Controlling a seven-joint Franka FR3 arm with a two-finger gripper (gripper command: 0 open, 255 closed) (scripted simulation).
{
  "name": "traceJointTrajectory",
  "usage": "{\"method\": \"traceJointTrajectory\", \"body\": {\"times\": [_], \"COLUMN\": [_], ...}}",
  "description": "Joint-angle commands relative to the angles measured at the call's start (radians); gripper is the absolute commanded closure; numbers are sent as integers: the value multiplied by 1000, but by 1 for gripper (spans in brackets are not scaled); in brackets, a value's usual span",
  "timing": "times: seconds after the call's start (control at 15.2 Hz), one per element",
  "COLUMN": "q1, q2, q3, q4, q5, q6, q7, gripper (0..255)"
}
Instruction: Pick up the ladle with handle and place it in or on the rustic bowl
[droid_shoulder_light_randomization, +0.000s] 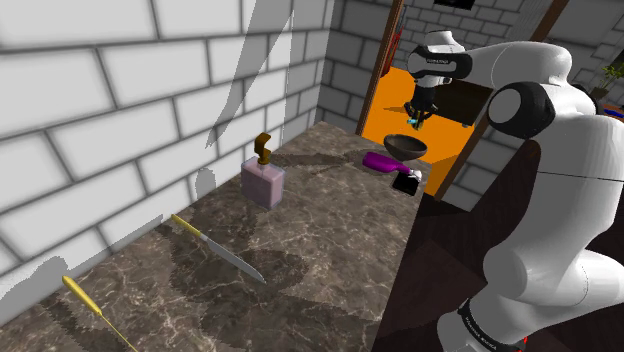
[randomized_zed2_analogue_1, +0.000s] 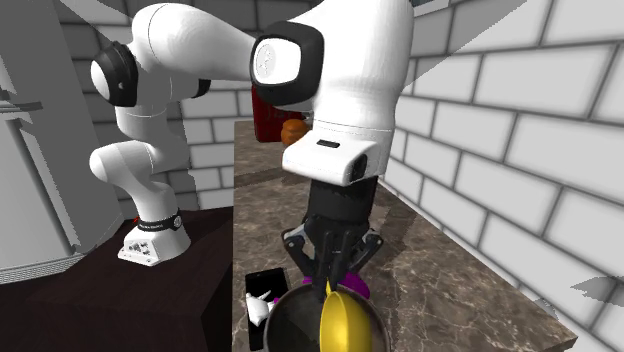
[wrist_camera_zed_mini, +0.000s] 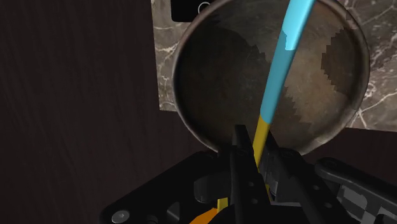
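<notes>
Wrist view: the black jaws are clamped on the yellow part of a ladle with a thin yellow-and-blue handle (wrist_camera_zed_mini: 278, 70). The handle slants across the mouth of a round, dark brown rustic bowl (wrist_camera_zed_mini: 216, 76), which stands near the edge of the brown marble table (wrist_camera_zed_mini: 164, 70), with dark floor (wrist_camera_zed_mini: 76, 95) beside it.

The pincer (randomized_zed2_analogue_1: 328, 284) grips the yellow ladle (randomized_zed2_analogue_1: 343, 320) over the dark bowl (randomized_zed2_analogue_1: 290, 325).

The counter (droid_shoulder_light_randomization: 320, 240) looks like polished, veined brown marble. The bowl (wrist_camera_zed_mini: 216, 83) is dark and matt, mottled inside. The ladle (wrist_camera_zed_mini: 280, 63) is smooth and glossy, the arm (droid_shoulder_light_randomization: 550, 210) glossy white.
</notes>
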Motion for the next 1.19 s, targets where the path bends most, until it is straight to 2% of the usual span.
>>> {"method": "traceJointTrajectory", "body": {"times": [0.0, 0.66, 1.12], "q1": [-2, -7, -7], "q2": [2, 15, 15], "q3": [0, -2, -2], "q4": [-24, -136, -136], "q5": [-1, -8, -8], "q6": [26, 150, 150], "q7": [3, 26, 26], "gripper": [255, 255, 255]}}
